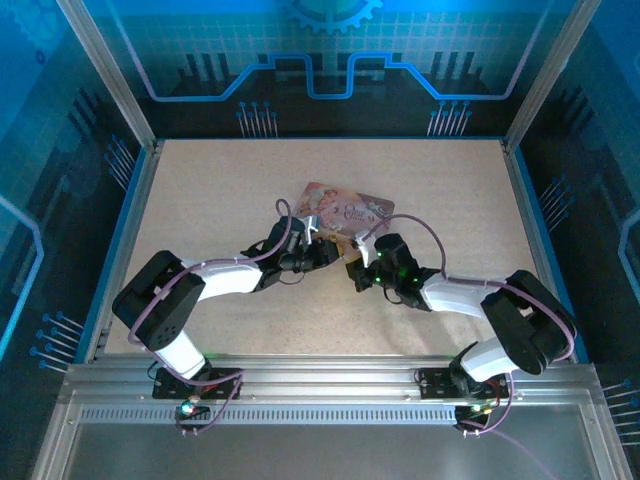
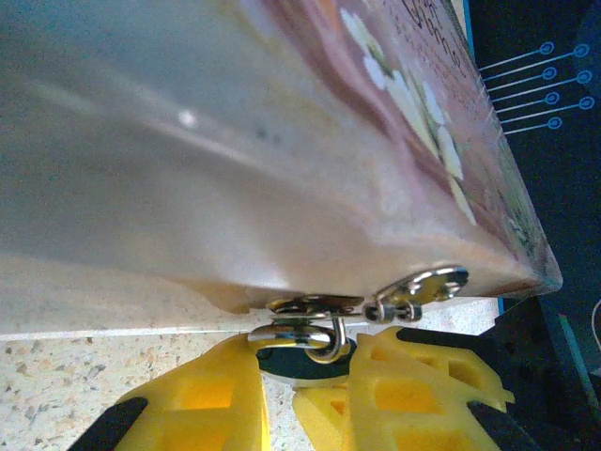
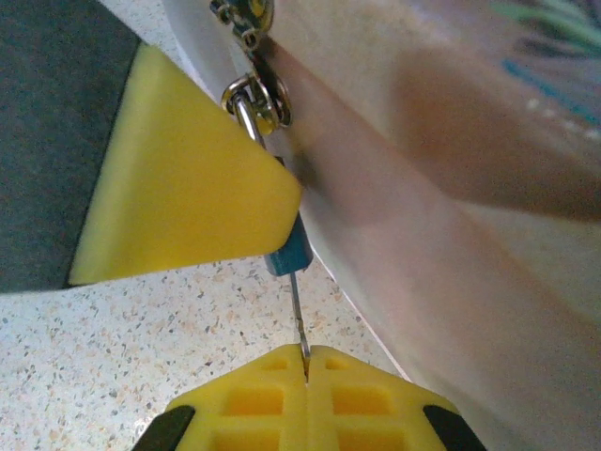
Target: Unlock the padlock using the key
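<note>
The left pincer [image 2: 302,381], narrowly parted, clamps the padlock [image 2: 299,362], its body mostly hidden between the fingers [image 2: 197,395], its shackle [image 2: 333,340] through the hasp [image 2: 315,304] of the pink tin [image 2: 235,141]; the right pincer [image 3: 306,362], fully closed, pinches the thin key [image 3: 297,305], whose tip enters the padlock's blue body above the table [image 3: 122,357]. From overhead, both wrists cover padlock and key.

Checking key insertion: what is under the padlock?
The key, a thin shaft, runs from the blue end of the padlock down into the shut right gripper. Its tip and its head are covered.
</note>
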Controlling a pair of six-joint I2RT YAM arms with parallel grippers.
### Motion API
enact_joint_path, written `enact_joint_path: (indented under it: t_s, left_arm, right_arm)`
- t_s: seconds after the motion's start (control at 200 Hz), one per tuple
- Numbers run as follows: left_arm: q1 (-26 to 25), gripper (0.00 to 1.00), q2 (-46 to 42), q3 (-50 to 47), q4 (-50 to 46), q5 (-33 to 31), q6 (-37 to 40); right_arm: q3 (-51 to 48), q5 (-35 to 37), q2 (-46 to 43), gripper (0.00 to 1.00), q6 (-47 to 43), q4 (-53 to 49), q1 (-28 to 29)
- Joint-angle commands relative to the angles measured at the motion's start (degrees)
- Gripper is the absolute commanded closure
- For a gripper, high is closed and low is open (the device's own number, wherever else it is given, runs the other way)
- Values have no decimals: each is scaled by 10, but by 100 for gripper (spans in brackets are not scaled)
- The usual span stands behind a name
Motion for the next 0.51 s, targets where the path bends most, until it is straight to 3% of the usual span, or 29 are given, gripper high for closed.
enact_joint_path:
  t_s: [0.0, 0.5]
  left_arm:
    - [-16, 92, -6, 10, 34, 45, -2]
    - [-15, 92, -4, 10, 19, 46, 0]
  right_arm:
    - [16, 5, 3, 100, 9, 17, 3]
    - [1, -11, -38, 100, -8, 70, 1]
